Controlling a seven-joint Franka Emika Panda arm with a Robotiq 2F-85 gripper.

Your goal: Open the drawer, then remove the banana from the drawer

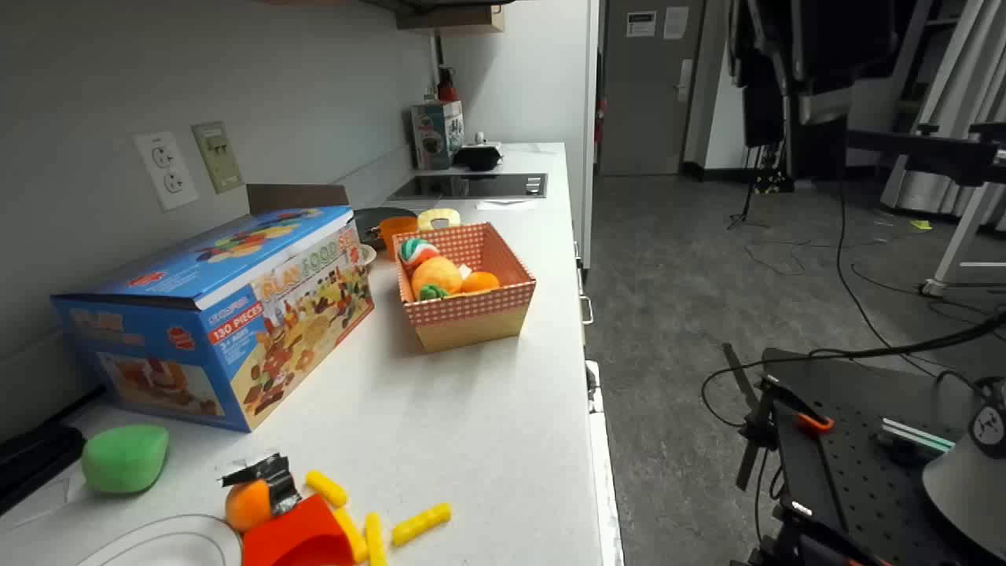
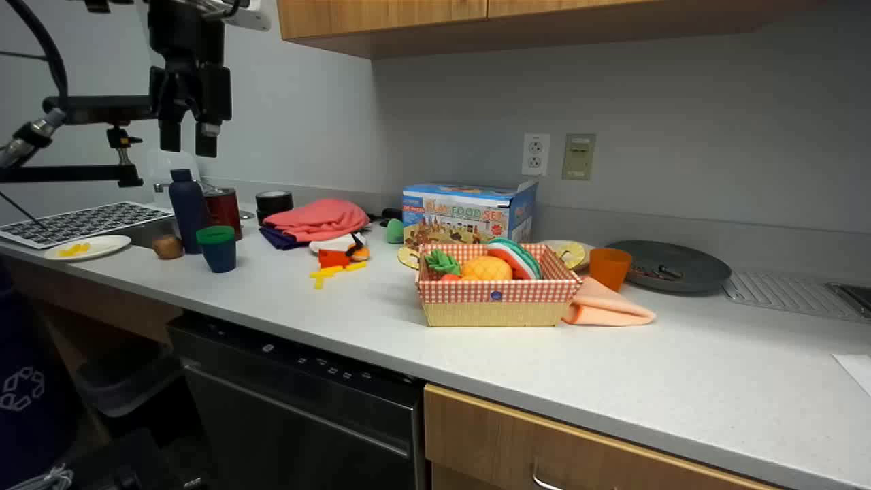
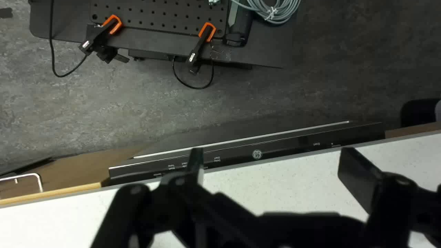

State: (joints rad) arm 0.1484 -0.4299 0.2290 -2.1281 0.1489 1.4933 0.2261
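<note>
A wooden drawer (image 2: 503,435) under the counter is shut, with a metal handle (image 2: 544,482) at the lower frame edge. The drawer front (image 3: 74,168) and its handle (image 3: 21,176) also show at the left of the wrist view. The banana is out of view; the drawer's inside is hidden. My gripper (image 2: 188,138) is open and empty, high above the counter, well to the left of the drawer in that exterior view. In the wrist view my gripper's fingers (image 3: 272,162) are wide apart with the countertop and the dishwasher's edge far below them.
A checkered basket (image 2: 500,292) of toy food stands on the counter (image 2: 680,381) above the drawer. A play food box (image 2: 469,207) stands behind it. A black dishwasher (image 2: 299,401) adjoins the drawer. A wooden cabinet (image 2: 544,30) hangs above. A bottle (image 2: 188,211) and cup (image 2: 216,250) stand near the gripper's side.
</note>
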